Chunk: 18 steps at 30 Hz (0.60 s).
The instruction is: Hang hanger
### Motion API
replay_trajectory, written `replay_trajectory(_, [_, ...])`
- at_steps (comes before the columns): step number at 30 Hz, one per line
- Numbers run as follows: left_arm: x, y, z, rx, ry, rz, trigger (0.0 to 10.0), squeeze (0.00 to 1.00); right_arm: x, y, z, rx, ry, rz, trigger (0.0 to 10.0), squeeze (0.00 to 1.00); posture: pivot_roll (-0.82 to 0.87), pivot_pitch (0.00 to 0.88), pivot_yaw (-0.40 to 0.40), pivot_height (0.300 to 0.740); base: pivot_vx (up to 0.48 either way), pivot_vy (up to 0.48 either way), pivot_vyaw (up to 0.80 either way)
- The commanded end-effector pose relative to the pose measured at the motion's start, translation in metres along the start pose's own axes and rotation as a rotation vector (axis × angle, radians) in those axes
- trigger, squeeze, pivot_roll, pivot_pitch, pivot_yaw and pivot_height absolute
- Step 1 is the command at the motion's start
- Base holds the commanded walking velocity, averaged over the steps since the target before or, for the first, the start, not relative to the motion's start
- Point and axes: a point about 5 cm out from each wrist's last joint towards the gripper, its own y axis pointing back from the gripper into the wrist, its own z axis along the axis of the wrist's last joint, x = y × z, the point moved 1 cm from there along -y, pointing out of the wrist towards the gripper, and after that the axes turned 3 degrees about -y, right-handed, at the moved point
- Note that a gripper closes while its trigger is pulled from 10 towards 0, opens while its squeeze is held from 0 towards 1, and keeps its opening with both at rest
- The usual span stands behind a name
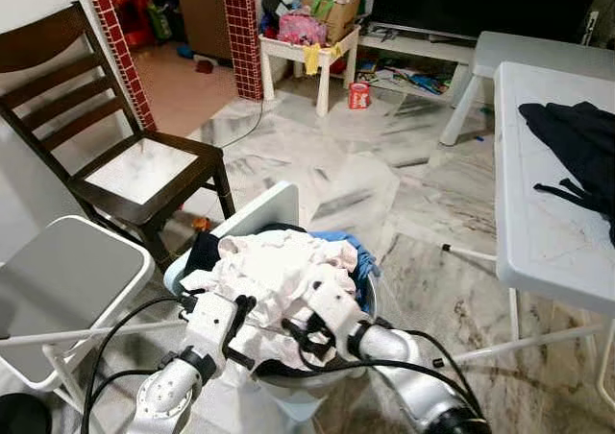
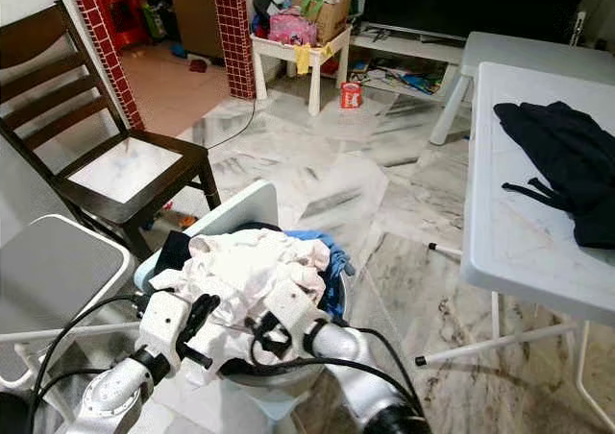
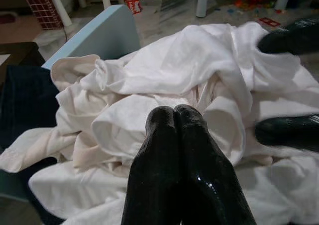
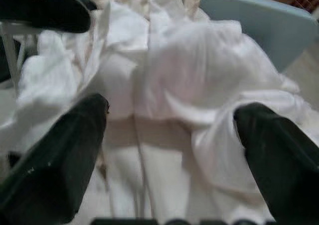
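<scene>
basket [image 1: 288,208] rim mostly buried under white laundry [image 1: 279,266] | left gripper [image 3: 174,116] fingers pressed together | right gripper [image 4: 172,118] spread wide

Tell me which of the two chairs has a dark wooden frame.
The slatted-back chair beside the red brick pillar is the dark wooden one. The other, the grey folding chair, has a grey seat on white metal tubing and stands nearer the robot.
</scene>
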Motion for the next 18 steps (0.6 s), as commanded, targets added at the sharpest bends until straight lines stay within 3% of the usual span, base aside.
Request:
replay_trajectory(1, [-0.001,0.001,0.004,-0.018,-0.032,-0.005,10.0,0.00,-0.003,-0.005,0.001,0.010,0.009,-0.045,3.1,0.00,-0.02,0.034,-0.018,0.740,0.000,0.000,0.00])
replay_trajectory(3, [-0.001,0.002,0.004,-0.018,-0.032,-0.005,10.0,0.00,-0.005,-0.008,0.002,0.014,0.003,-0.082,3.1,0.00,-0.01,0.036,-0.020,0.740,0.000,0.000,0.00])
replay_trajectory(4, [-0.002,0.002,0.004,-0.018,-0.038,-0.008,10.0,0.00,-0.007,-0.009,0.004,0.005,-0.007,-0.099,0.0,0.00,-0.01,0.037,-0.021,0.740,0.000,0.000,0.00])
replay_trajectory(11, [-0.005,0.004,0.003,-0.015,-0.057,-0.017,10.0,0.00,-0.019,-0.011,0.004,0.018,0.009,-0.179,0.0,0.00,-0.01,0.039,-0.019,0.740,0.000,0.000,0.00])
replay_trajectory(18, [-0.010,0.005,0.001,-0.007,-0.080,-0.047,10.0,0.00,-0.036,-0.002,-0.017,0.126,0.040,-0.261,0.0,0.00,-0.01,0.041,-0.015,0.740,0.000,0.000,0.00])
